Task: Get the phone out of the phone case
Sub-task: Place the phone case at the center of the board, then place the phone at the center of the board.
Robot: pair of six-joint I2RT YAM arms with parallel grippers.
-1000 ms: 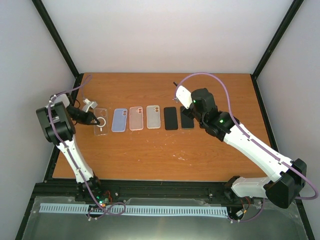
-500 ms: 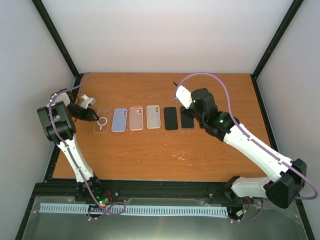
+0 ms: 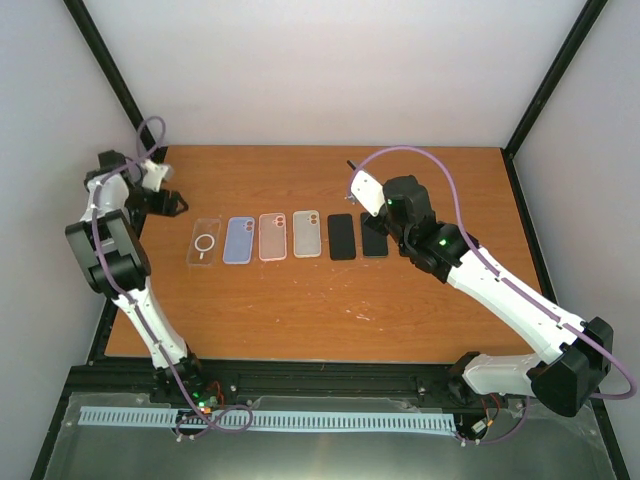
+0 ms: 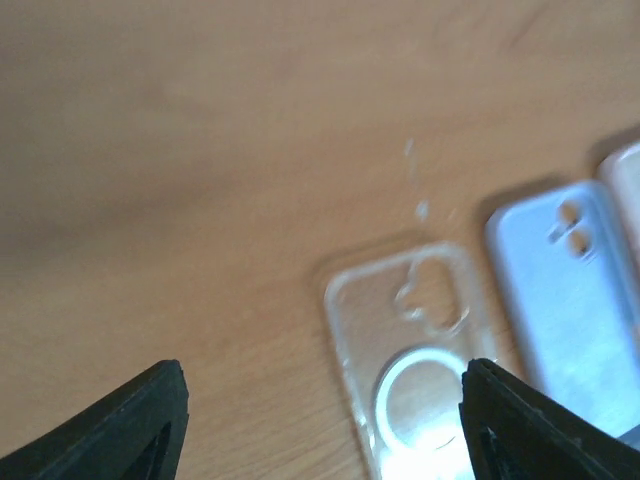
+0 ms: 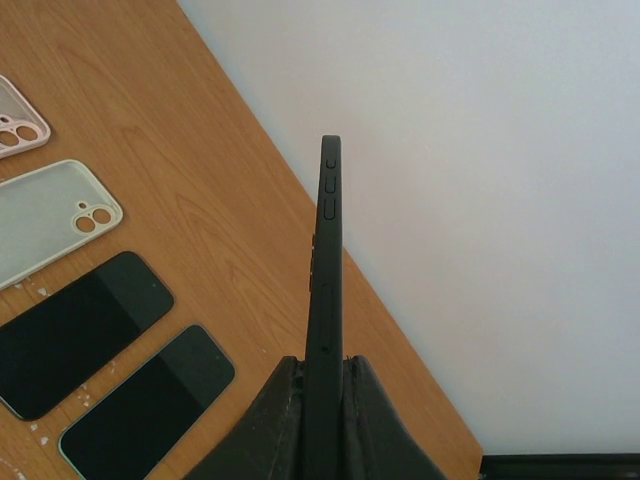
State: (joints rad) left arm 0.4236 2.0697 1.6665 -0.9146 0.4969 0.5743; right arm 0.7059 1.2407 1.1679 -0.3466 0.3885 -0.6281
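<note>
- Two arms share this job. The right pincer (image 5: 323,378) is clamped on the lower end of the dark phone (image 5: 325,250), holding it on edge in the air over the far right part of the table (image 3: 300,310).
- From here I see buttons along the thin side. The slab looks thick enough to be covered, but I cannot tell for sure.
- The left pincer (image 4: 325,425) stands wide with nothing between its fingers. It is over by the far left corner above the clear case (image 4: 410,350), well apart from the phone.
- Between the two arms lies a row: the blue case (image 3: 238,240), the pink case (image 3: 272,236), the pale case (image 3: 306,233) and two bare phones (image 3: 342,236).
- First worry: the hold is narrow and low on the slab. A peeling pull higher up could lever it round or slip it free, and it would drop onto the bare phones beneath.
- Second worry: the left arm must cross the whole row. A low path would knock the cases about.
- Third worry: if the left fingers pinch cover and phone together, nothing comes apart.
</note>
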